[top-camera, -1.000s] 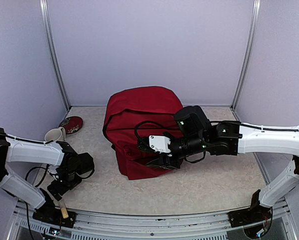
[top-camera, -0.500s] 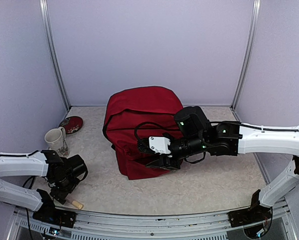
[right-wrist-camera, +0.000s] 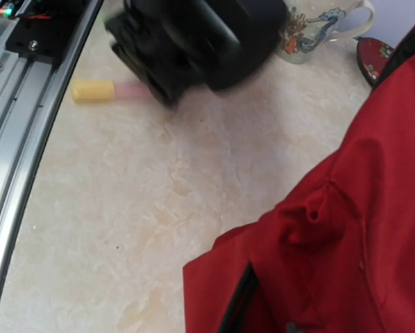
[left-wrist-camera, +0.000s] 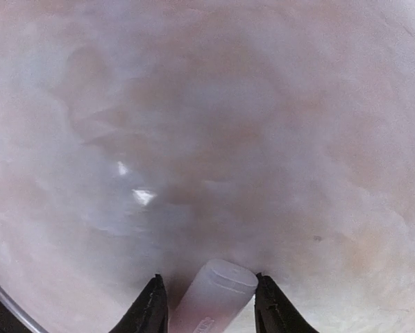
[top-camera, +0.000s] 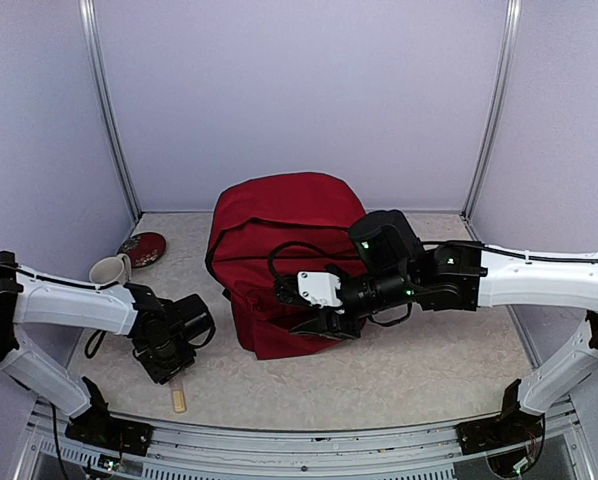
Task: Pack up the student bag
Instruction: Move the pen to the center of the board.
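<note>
The student bag (top-camera: 279, 225), a big dark red backpack, stands mid-table, and its front corner with a black zipper fills the lower right of the right wrist view (right-wrist-camera: 360, 208). My right gripper (top-camera: 314, 322) rests against the bag's lower front. Its fingers are out of sight in its own view, so its grip is unclear. A small pink tube with a yellow cap (top-camera: 179, 401) (right-wrist-camera: 93, 91) lies near the front edge. My left gripper (top-camera: 167, 372) (left-wrist-camera: 207, 279) points down over it, open, with the tube (left-wrist-camera: 218, 291) between its fingers. The right fingertip (left-wrist-camera: 263, 295) touches it, and a gap shows on the left.
A printed mug (top-camera: 109, 270) (right-wrist-camera: 311, 28) and a dark red round dish (top-camera: 142, 248) (right-wrist-camera: 374, 52) sit at the far left. A metal rail (top-camera: 279, 445) (right-wrist-camera: 27, 139) runs along the near edge. Enclosure walls stand on three sides.
My left arm has swung right along the front edge and its jaws have narrowed around the tube, which now lies further right. The right arm and bag have not moved.
</note>
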Robot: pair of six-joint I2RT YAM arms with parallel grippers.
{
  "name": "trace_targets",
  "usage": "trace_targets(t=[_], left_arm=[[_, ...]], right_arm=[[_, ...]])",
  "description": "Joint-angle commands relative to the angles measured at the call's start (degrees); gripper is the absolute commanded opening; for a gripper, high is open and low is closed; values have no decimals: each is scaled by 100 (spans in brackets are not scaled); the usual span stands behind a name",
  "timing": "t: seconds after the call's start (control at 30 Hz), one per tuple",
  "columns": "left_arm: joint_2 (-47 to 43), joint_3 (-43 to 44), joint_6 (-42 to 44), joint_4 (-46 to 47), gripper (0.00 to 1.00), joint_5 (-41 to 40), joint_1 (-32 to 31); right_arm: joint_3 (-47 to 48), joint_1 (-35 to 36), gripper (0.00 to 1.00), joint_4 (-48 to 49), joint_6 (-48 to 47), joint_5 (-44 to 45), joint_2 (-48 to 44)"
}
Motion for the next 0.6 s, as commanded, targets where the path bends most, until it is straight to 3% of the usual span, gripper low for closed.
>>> trace_targets(t=[0.0,0.1,0.27,0.57], left_arm=[[1080,558,1691,1207,40,726,-187],[1397,951,2293,1126,42,735,-423],[1338,784,2892,1095,56,974,-457],[1216,553,3836,932,57,1067,-754]], right_arm=[[215,91,55,-111,56,26,-115],[217,118,55,-124,56,65,-115],[224,144,55,-153,72,106,-100],[271,180,56,-194,117,134,-124]])
